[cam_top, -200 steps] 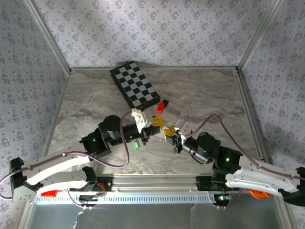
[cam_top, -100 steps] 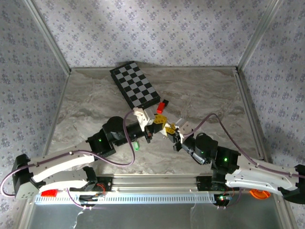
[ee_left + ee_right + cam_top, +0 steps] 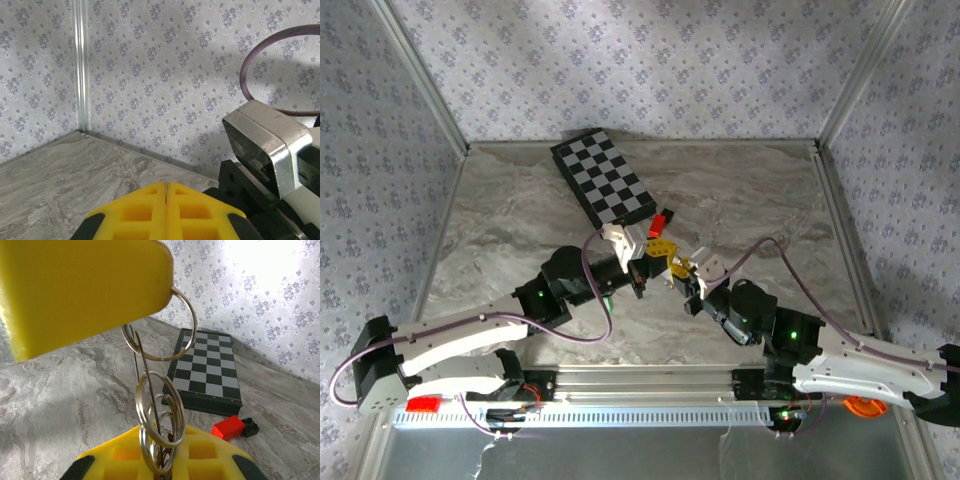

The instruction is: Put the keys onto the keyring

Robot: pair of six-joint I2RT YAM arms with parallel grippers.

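Holds keyring (image 3: 156, 407) upright above table (image 3: 65, 390) nr checkerboard (image 3: 207, 367), lower rings pinched in near-shut R gripper (image 3: 160, 435), top ring at tip of fully shut L gripper (image 3: 165, 187), prob. to stretch loop for threading.

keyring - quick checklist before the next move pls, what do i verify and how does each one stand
1. keyring gripped by the right gripper: ok, its rings are pinched between the yellow pads.
2. A ring exposed for threading: ok, the large top ring stands clear of the right gripper's pads, held at the left gripper's tip.
3. left gripper holding the key: not ok, its fingers are shut on the keyring's top ring.
4. Key's place on the table known: cannot tell.
5. checkerboard and red-and-black block out of the way: ok, both lie on the table beyond the keyring.
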